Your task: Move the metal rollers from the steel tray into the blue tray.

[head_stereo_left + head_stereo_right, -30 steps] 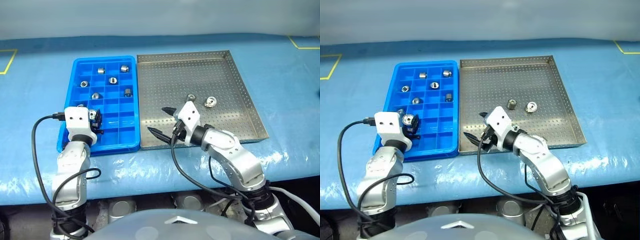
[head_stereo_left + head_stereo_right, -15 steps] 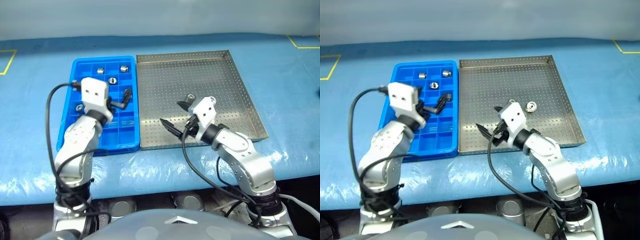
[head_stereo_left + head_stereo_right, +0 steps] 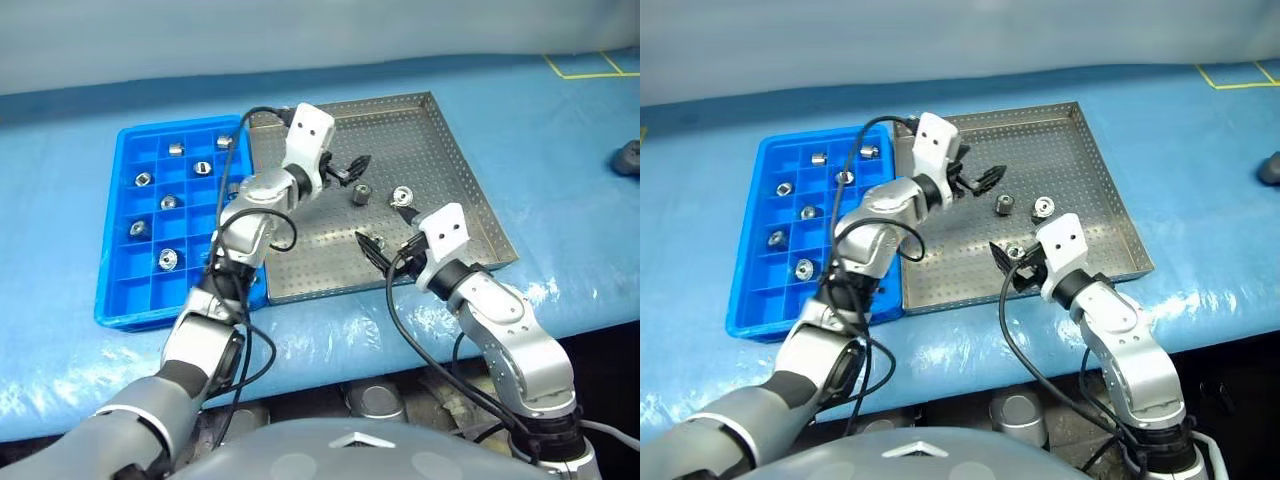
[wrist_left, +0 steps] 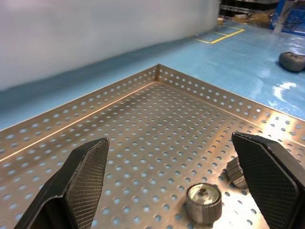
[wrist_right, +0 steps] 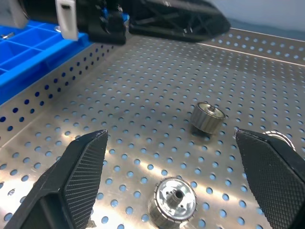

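Head stereo pair looks forward and down over both trays. Wrist views sit low and close over the steel tray (image 4: 143,119), sharing its rollers.

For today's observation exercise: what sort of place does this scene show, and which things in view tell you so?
Probably a workshop or lab bench for sorting parts: a perforated steel tray holding metal rollers, a compartmented blue tray beside it, and yellow tape marking the blue surface.

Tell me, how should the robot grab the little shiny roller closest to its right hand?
Grip the roller by its round side wall, coming down from above. It stands on its flat end on the steel tray with the hole facing up, so the curved sides are free. It lies between the open right fingers, which could probably close across it.
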